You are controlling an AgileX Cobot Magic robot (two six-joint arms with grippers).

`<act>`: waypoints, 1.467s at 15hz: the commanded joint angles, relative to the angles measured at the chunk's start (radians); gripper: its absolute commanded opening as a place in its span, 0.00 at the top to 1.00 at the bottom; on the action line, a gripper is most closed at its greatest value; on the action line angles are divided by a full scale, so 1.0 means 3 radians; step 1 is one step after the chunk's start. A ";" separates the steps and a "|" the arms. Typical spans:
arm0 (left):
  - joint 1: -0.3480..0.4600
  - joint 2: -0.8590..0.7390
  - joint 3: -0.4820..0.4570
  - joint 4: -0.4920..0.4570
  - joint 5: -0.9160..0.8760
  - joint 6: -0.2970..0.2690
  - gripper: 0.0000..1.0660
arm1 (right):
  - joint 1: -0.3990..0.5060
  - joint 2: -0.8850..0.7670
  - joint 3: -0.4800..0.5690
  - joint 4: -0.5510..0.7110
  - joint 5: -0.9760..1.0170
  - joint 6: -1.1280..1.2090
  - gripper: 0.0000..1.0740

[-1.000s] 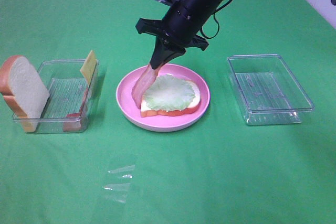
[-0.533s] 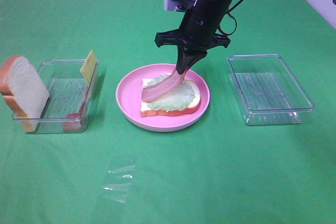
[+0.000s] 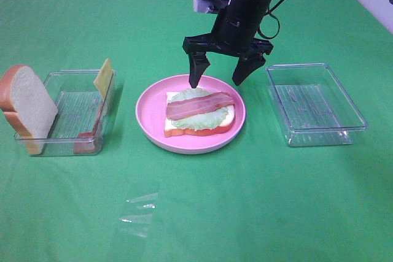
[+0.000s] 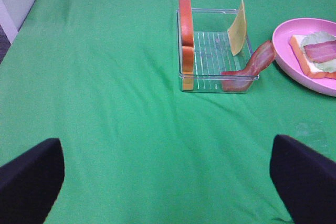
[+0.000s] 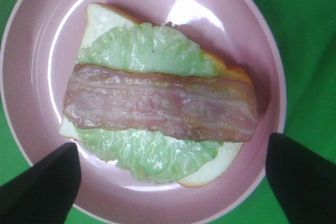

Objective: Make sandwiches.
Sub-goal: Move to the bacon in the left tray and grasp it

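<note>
Across the middle of a green-clothed bench (image 3: 258, 213) two clear plastic trays flank a round pink plate (image 3: 150, 111). A strip of bare cloth parts the plate from the left tray (image 3: 61, 146) and from the right tray (image 3: 316, 134). A broad stretch of cloth at the front holds only a scrap of clear film (image 3: 138, 210).

The right gripper (image 3: 215, 83) hangs above the plate's back rim, its fingers (image 3: 195, 72) spread wide, holding nothing, tips off the food. The left gripper (image 4: 168, 182) hovers over open cloth well apart from the left tray, fingers also wide with nothing between them.

On the plate lies the half-built sandwich (image 3: 198, 128): a bread slice (image 5: 100, 19) flat, a lettuce leaf (image 3: 212, 118) on it, and a bacon strip (image 3: 199, 105) flat on top. The strip's long axis runs side to side across the bread, its right end angled slightly toward the back, and both ends lie inside the rim.

At the left tray's outer end a second bread slice (image 3: 27, 108) stands on edge. A cheese square (image 3: 103, 77) leans upright at the tray's inner back corner, and a second bacon strip (image 4: 257, 61) droops over the wall on the plate's side.
</note>
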 commanded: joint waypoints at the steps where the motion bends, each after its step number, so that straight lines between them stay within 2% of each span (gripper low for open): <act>1: 0.0003 -0.0027 -0.0003 -0.0030 -0.0037 -0.0007 0.08 | -0.0003 -0.0063 -0.0277 -0.0117 0.0287 0.0027 0.12; 4: 0.0003 -0.0027 -0.0003 -0.0030 -0.0037 -0.0007 0.08 | -0.0037 -0.0090 -0.0587 -0.0373 0.0557 0.0063 0.12; 5: 0.0003 -0.0027 -0.0003 -0.0030 -0.0037 -0.0007 0.08 | -0.0150 -0.0180 -0.0650 -0.0453 0.0577 0.0097 0.12; 10: 0.0003 -0.0030 -0.0003 -0.0030 -0.0037 0.0000 0.08 | -0.0677 -0.0340 -0.0567 -0.0593 0.0577 0.0150 0.13; 13: 0.0003 -0.0030 -0.0003 -0.0030 -0.0037 0.0000 0.08 | -0.0787 -0.0437 -0.0363 -0.0673 0.0577 0.0140 0.13; 17: 0.0003 -0.0030 -0.0003 -0.0030 -0.0037 0.0003 0.08 | -0.0970 -0.0693 0.0160 -0.0773 0.0577 0.0140 0.14; 22: 0.0003 -0.0030 -0.0003 -0.0030 -0.0037 0.0003 0.08 | -0.0967 -0.1930 0.1620 -0.0663 0.0563 0.0237 0.17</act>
